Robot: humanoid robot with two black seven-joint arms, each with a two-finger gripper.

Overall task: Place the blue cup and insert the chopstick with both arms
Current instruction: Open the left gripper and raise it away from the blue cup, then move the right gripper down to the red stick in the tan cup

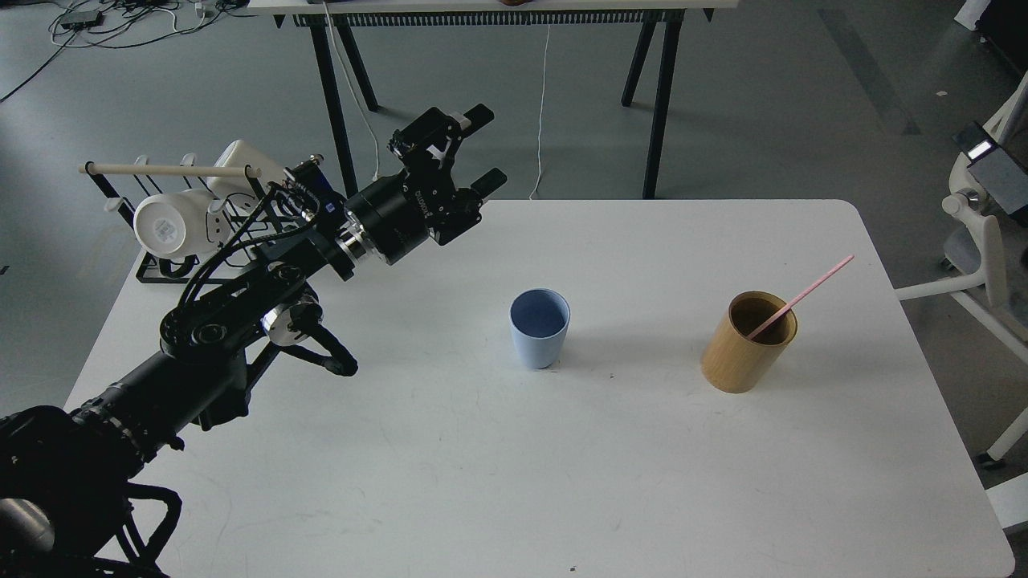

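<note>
Left arm fills near corner; left gripper (474, 156) raised over table's (562, 482) far-left edge, fingers apart, empty. Right arm unseen but for fingertips at far right edge. One blue cup (540, 327) upright mid-table: light, probably slick plastic, grip around wall. One pink chopstick (803, 296) leaning in bamboo holder (748, 342): thin, stiff, pinch upper end. Two white mugs (201, 209) on rack.

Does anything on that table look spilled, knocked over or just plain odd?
Nothing is spilled or tipped. The blue cup stands upright and empty. One lone pink chopstick leans in the bamboo holder, with no partner in sight.
</note>
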